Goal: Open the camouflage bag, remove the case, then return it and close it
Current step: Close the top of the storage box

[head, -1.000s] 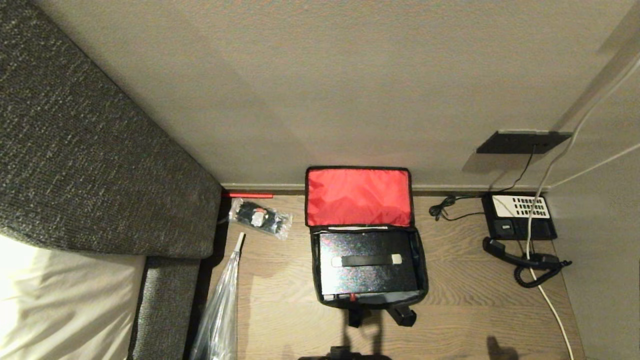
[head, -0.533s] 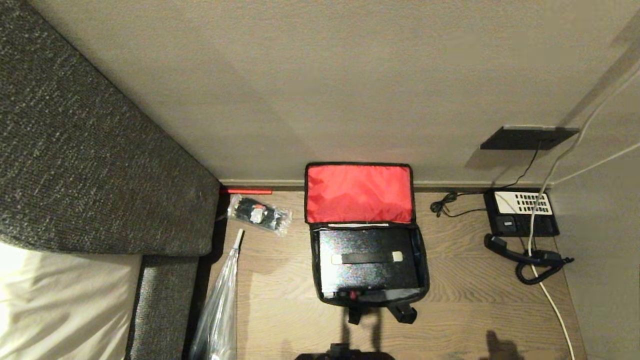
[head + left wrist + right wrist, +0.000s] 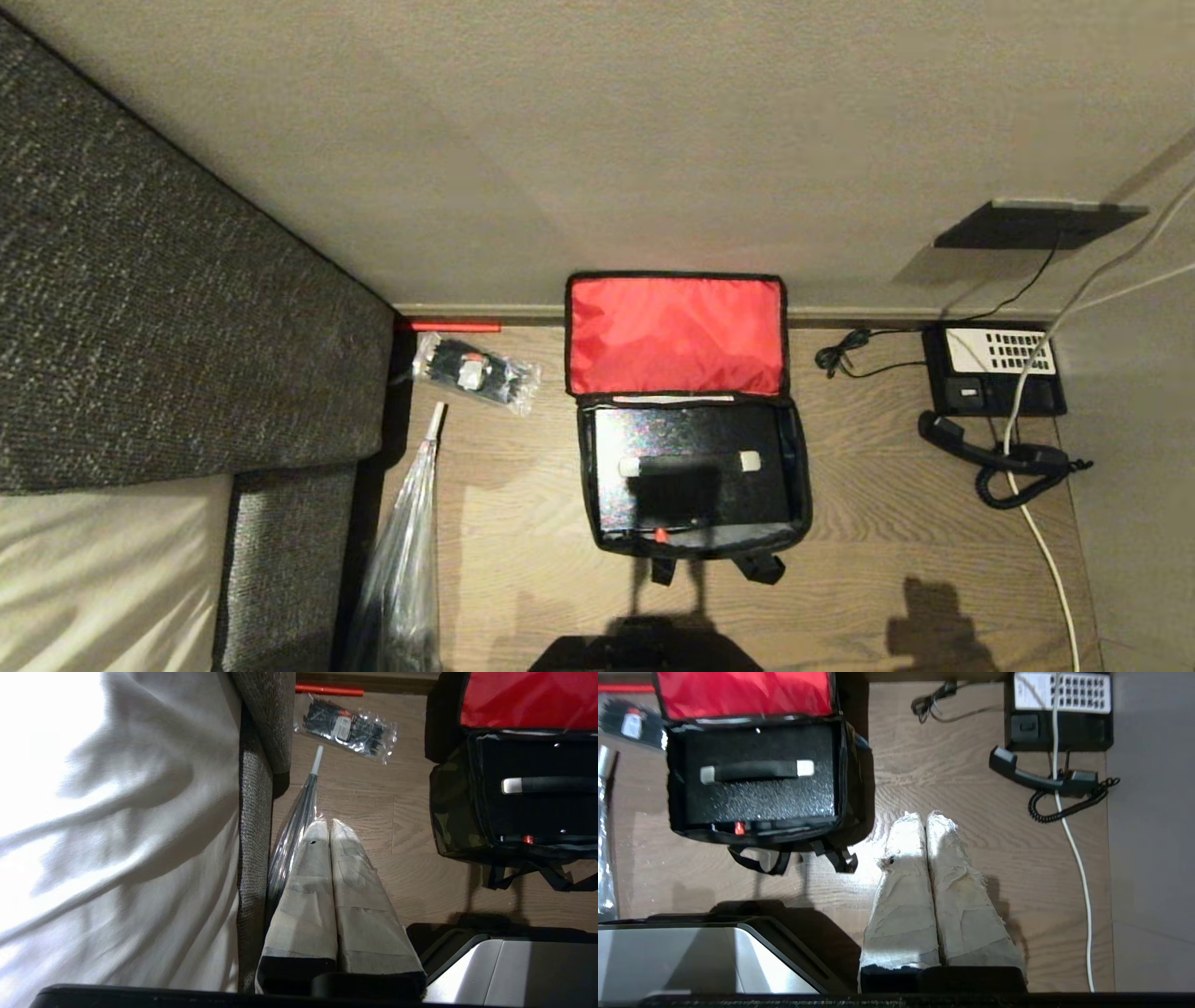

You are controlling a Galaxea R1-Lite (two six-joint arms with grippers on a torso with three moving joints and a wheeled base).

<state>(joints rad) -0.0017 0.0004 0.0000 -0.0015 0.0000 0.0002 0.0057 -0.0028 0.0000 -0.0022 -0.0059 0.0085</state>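
Note:
The camouflage bag lies open on the wooden floor against the wall, its red-lined lid flipped back. Inside lies the black case with its black handle facing up. Neither gripper appears in the head view. My left gripper hangs shut over the floor to the left of the bag, with nothing in it. On the other side of the bag and case, my right gripper is also shut and empty.
A black telephone with its handset off and a white cable sits at the right. A clear packet, a folded clear umbrella and a grey upholstered bed are at the left. My base is just before the bag.
The whole head view has shifted and the bag looks slightly larger, so the camera moved. A shadow now falls across the case. Bag, case and arms have not moved.

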